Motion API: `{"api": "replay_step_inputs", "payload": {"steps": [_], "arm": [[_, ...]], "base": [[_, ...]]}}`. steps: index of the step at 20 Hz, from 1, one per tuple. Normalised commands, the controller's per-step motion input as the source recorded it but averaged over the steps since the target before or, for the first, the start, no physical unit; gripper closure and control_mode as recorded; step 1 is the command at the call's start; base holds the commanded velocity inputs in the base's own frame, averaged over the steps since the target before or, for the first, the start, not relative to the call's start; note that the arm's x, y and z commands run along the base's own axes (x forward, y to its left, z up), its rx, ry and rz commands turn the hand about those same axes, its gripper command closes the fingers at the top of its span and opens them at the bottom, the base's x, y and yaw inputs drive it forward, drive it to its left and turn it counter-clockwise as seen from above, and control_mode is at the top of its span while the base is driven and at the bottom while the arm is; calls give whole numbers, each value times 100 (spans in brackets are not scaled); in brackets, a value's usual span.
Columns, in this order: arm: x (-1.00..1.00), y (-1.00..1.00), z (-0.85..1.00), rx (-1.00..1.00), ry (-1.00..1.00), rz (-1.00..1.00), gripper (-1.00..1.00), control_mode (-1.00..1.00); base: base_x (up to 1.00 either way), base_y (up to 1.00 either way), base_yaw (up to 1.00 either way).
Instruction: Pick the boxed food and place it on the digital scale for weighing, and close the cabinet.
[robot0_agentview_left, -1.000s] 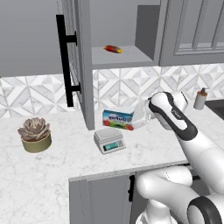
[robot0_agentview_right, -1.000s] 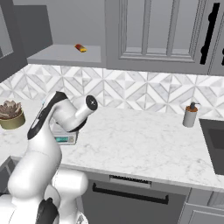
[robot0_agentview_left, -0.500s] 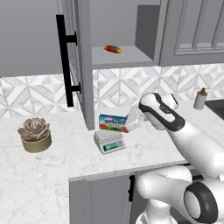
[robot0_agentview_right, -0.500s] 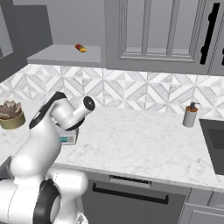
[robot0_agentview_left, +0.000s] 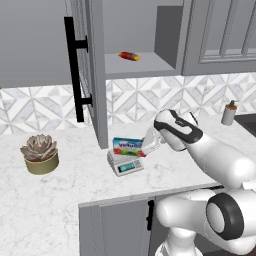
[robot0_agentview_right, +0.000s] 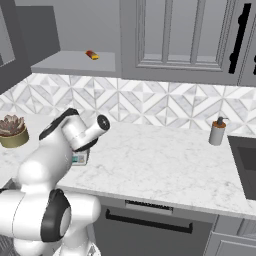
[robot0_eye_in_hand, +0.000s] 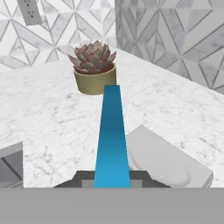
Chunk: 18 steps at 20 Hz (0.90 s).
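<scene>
1. A white marble counter (robot0_agentview_left: 60, 200) runs below a patterned tile wall.
2. At the left, a potted succulent (robot0_agentview_left: 39, 153) stands on the counter.
3. The cabinet (robot0_agentview_left: 92, 70) hangs open, its black bar handle (robot0_agentview_left: 74, 75) facing out; a small red-and-yellow item (robot0_agentview_left: 129, 56) lies on its shelf.
4. The scale (robot0_agentview_left: 125, 162) sits by the door's foot, teal display forward.
5. The box (robot0_agentview_left: 128, 146), blue with a white label too blurred to read, is just above the scale, pinched in the gripper (robot0_agentview_left: 149, 145).
6. A soap dispenser (robot0_agentview_left: 229, 113) stands far right.
</scene>
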Motion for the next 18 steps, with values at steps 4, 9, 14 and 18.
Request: {"api": "replay_step_inputs", "payload": {"steps": [4,9,14,18], "arm": [[8,0,-27,0,0,1,100,-100],[22,12,-20,0,0,0,100,-100],[46,36,-1,0,0,0,100,-100],[34,10,-15,0,1,0,100,-100]], "base": [[0,0,0],[0,0,0],[0,0,0],[0,0,0]]}}
